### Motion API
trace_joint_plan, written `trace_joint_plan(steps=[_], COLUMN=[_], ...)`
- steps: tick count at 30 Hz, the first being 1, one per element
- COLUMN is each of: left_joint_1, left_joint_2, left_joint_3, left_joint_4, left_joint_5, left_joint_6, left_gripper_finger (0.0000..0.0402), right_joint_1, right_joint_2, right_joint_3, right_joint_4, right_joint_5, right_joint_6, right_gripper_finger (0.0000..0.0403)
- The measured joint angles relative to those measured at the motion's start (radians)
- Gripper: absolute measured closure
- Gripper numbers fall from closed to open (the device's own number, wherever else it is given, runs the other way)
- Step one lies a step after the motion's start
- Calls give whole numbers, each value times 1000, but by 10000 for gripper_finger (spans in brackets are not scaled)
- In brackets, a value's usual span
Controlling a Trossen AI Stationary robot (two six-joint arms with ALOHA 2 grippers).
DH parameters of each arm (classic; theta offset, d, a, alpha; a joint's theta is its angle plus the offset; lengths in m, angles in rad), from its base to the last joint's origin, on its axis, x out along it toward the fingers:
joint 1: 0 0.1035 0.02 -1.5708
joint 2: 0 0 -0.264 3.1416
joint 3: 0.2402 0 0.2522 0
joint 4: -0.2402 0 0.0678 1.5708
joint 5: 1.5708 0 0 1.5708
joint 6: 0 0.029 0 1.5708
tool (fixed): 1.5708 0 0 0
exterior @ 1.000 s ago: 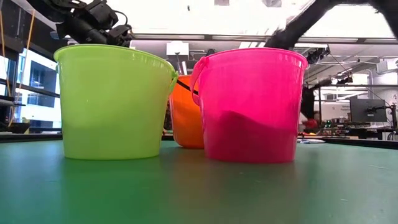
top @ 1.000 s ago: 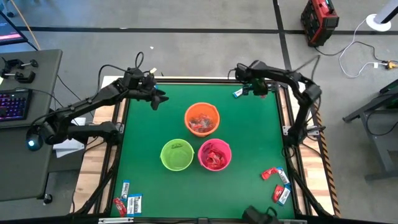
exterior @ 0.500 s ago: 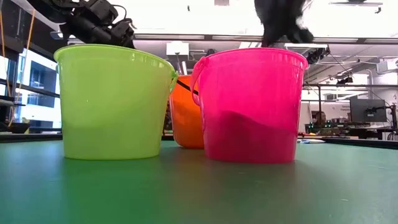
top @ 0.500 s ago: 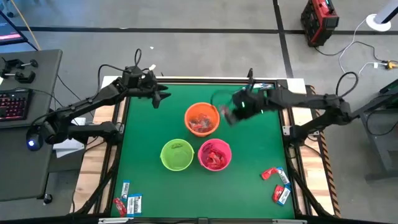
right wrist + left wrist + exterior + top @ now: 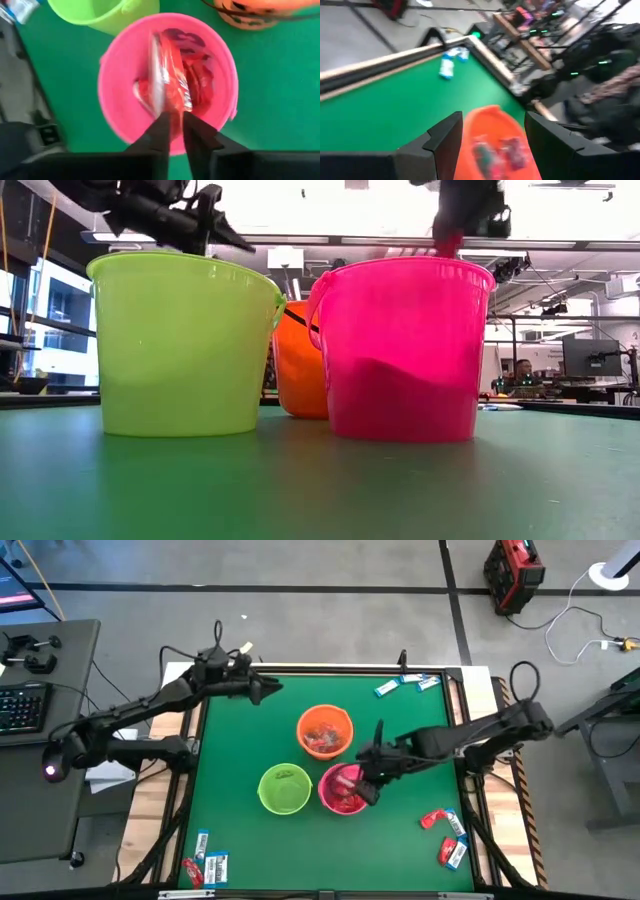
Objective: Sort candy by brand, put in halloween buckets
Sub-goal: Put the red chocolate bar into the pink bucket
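My right gripper (image 5: 368, 783) hovers over the hot pink bucket (image 5: 345, 790), shut on a red candy (image 5: 170, 75). The pink bucket holds more red candies. The orange bucket (image 5: 325, 730) and the lime green bucket (image 5: 284, 788) stand beside it on the green table. My left gripper (image 5: 270, 688) hangs open above the table's far left part, with the orange bucket (image 5: 492, 145) ahead of its fingers. Loose candies lie at the far right corner (image 5: 410, 685), the near right (image 5: 445, 835) and the near left (image 5: 205, 865). My right gripper pinches the red candy by one end (image 5: 172, 111) between its two fingers, coming from above and pointing down. The candy hangs below the fingers, lifted clear, over the pink bucket's mouth (image 5: 115, 75). In the low view its red tip (image 5: 446, 248) shows just above the rim.
The three buckets stand close together in the table's middle. Blue-and-white candies (image 5: 447, 67) lie by the raised far edge. Wooden borders run along both sides of the table. A keyboard desk (image 5: 30, 690) stands to the left of the table.
My right gripper has swung from the far right corner toward the near edge and the left, past the orange bucket, and now points down over the pink bucket with the red candy. My left gripper has drifted slightly toward the right.
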Motion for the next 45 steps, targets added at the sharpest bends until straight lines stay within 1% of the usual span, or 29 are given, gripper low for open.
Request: trace_joint_plan(steps=[6,8,9,11,14,16,18,21,23,24,26,29,31,35,37,39,40,44,45], left_joint_1=[-142,-190,-214,-260,-314,-337,-355,-372,-373,-373,-373,-373,-373,-373,-372,-372,-372,-365,-357], left_joint_2=[0,0,0,0,-1,0,0,0,0,0,0,0,0,0,0,0,0,-27,-44], left_joint_3=[31,50,59,73,80,80,80,80,80,80,80,80,80,80,80,80,80,78,78], left_joint_4=[31,33,33,33,34,27,24,14,15,16,14,10,9,4,0,0,0,7,18], left_joint_5=[-27,-45,-59,-72,-73,-74,-79,-106,-115,-116,-118,-118,-118,-118,-118,-118,-118,-108,-101], left_joint_6=[-121,-147,-156,-161,-161,-151,-133,-110,-99,-99,-96,-82,-82,-82,-82,-82,-82,-81,-76], left_gripper_finger=[197,197,197,197,197,197,197,197,197,197,197,197,197,197,197,197,197,197,197], right_joint_1=[-28,-29,-27,-3,80,153,230,330,362,372,382,384,379,371,370,371,372,373,373], right_joint_2=[56,49,39,9,-40,-86,-140,-194,-207,-208,-197,-160,-122,-52,-26,-11,-8,-15,-24], right_joint_3=[0,0,0,0,-4,-64,-174,-370,-471,-510,-571,-617,-632,-639,-638,-633,-627,-562,-531], right_joint_4=[54,29,-9,-121,-339,-386,-341,-198,-124,-90,-41,-43,-67,-59,-44,-42,-44,-130,-155], right_joint_5=[-6,-33,-48,-58,-31,-61,-159,-289,-324,-330,-333,-323,-300,-299,-304,-311,-312,-301,-297], right_joint_6=[-174,-231,-233,-180,-43,66,199,428,528,539,496,384,314,177,148,142,142,131,123], right_gripper_finger=[229,195,181,162,152,152,155,161,164,165,168,174,179,193,208,235,256,368,382])
